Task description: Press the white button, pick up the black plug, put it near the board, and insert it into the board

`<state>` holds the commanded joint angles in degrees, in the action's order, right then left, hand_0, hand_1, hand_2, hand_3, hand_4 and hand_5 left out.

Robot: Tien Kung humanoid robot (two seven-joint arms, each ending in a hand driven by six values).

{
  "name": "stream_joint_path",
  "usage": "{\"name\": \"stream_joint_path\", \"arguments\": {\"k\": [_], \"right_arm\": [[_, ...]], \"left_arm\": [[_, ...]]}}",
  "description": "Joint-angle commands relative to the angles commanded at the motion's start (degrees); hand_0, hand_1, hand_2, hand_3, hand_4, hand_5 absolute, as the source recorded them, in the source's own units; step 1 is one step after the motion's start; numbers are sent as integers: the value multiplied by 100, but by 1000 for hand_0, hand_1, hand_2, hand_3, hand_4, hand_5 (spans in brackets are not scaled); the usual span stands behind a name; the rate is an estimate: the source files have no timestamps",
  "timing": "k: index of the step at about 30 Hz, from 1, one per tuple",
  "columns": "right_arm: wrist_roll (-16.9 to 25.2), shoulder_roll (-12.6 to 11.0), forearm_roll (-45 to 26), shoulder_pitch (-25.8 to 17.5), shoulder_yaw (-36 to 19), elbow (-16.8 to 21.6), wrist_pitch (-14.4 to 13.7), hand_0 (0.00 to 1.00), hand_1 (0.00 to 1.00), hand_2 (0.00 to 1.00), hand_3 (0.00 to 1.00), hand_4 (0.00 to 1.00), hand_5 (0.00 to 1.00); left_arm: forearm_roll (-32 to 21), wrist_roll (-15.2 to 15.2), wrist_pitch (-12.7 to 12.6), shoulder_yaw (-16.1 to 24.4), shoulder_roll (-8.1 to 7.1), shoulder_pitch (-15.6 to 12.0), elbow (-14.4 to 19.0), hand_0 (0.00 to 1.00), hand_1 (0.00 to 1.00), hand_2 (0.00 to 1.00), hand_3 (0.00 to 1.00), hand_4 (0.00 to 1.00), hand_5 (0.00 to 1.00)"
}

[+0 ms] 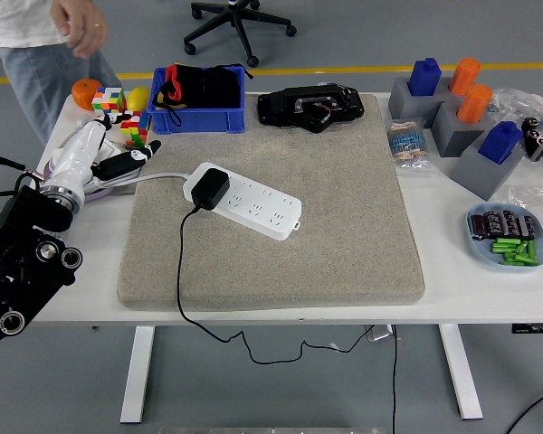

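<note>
Now the black plug (207, 189) sits seated in the white power strip (248, 203) on the grey mat (344, 226), so the insertion looks done, while the left hand (95, 154) hovers left of the strip, fingers relaxed and empty.

left arm (18, 271): black, bulky links, lower left of frame; round silver bolt caps on joint housings
wrist: silver metal ring between black forearm and hand
left hand (95, 155): white shell, black finger segments, black tips
cable: thin black loop off the forearm, far left edge
person (36, 45): upper left; white shirt hem, blue jeans, ring on one finger
</note>
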<state>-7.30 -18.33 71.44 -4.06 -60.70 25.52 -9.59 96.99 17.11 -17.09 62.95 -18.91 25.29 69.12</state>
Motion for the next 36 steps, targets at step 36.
{"name": "stream_joint_path", "arguments": {"k": [36], "right_arm": [[-1,1,-18,39,-78,23,1,685,613,616,565,647,228]], "left_arm": [[297,-22,176,1434,235,-395,-234,879,882,853,807,845,520]]}}
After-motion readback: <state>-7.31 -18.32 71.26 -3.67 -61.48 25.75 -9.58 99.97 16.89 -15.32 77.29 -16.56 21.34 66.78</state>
